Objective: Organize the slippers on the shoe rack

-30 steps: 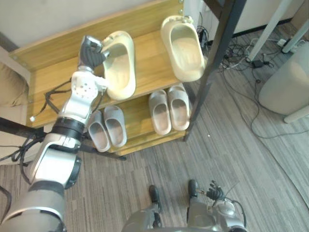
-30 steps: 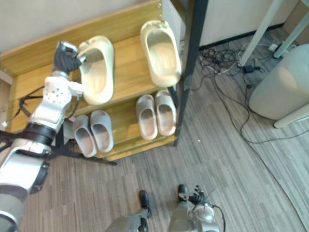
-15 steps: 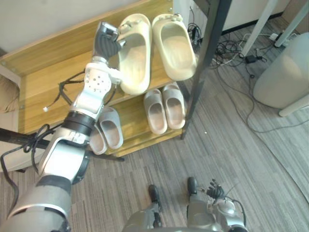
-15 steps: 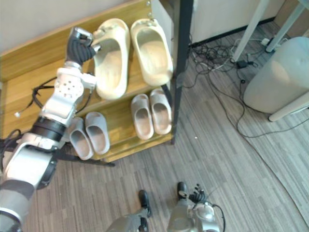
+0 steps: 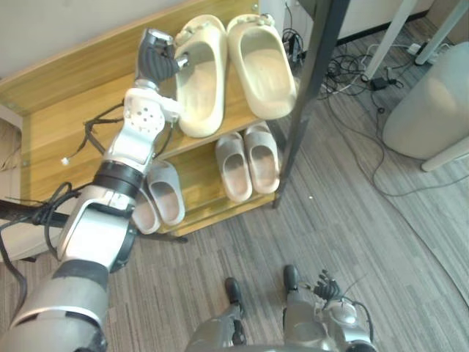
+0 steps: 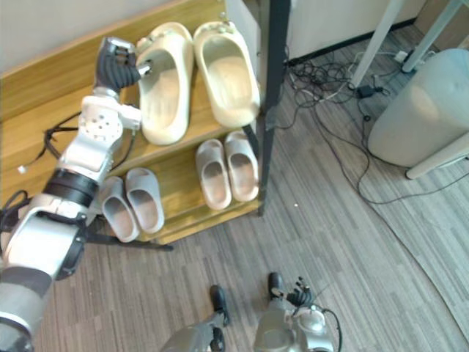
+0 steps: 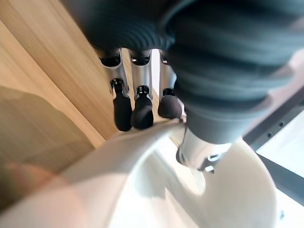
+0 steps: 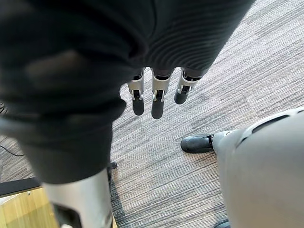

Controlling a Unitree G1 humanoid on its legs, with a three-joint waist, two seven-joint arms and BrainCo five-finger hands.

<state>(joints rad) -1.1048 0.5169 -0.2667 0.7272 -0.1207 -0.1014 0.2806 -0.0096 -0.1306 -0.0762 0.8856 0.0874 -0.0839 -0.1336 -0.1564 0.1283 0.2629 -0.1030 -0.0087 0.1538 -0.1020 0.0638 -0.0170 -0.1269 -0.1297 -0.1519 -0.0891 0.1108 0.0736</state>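
Two cream slippers lie side by side on the shoe rack's top shelf [image 5: 66, 117], heels toward me. My left hand [image 5: 156, 60] is at the toe end of the left cream slipper [image 5: 199, 81]. Its thumb [image 7: 194, 147] is inside the slipper and its fingers [image 7: 142, 111] lie against the outside of the wall, and the hand is opening to let go of it. The right cream slipper [image 5: 262, 62] touches its mate. My right hand [image 5: 322, 282] hangs low by my legs, with its fingers [image 8: 156, 102] straight and empty over the floor.
Two pairs of grey slippers stand on the lower shelf, one pair at the right [image 5: 249, 158] and one at the left [image 5: 165, 192]. A black post [image 5: 308, 95] rises at the rack's right end. Cables [image 5: 352, 70] and a pale rounded seat [image 5: 429, 103] lie to the right.
My left hand has slid the left cream slipper rightward along the top shelf until it lies against the right one. The camera has shifted too. My right hand has not moved.
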